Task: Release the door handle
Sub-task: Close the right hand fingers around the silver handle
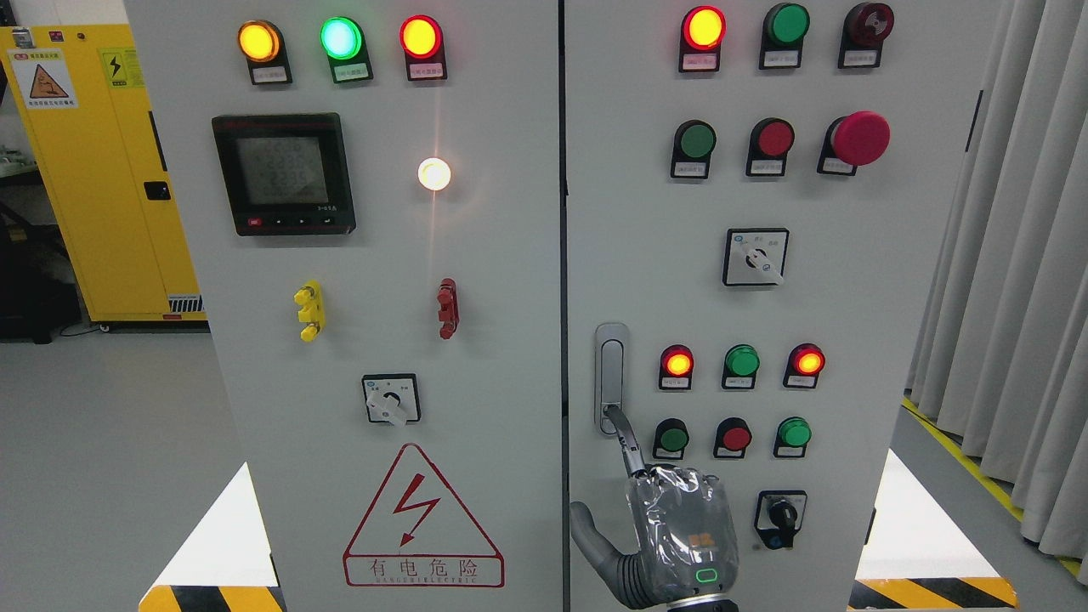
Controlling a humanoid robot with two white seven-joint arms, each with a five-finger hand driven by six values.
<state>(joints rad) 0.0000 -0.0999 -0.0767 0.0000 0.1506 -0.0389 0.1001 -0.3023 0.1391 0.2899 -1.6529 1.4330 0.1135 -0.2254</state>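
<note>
One finger (627,446) of the right hand (680,527) sticks out straight. Its tip touches the bottom end of the door handle (611,365). The thumb (585,523) points off to the left, away from the handle. I cannot see the other fingers; they seem tucked behind the hand. Nothing is wrapped around the handle, and the hand is pressing its bottom end with only that one tip to release it.

The handle is a tall silver bar. It lies flat on the left edge of the right cabinet door (850,323), and that door looks closed.

Around it are round lights (677,362) and buttons, some glowing. The left door has a red warning sign (422,518). A yellow cabinet (93,187) stands far left, and a grey curtain (1011,297) hangs on the right. The left arm does not show.
</note>
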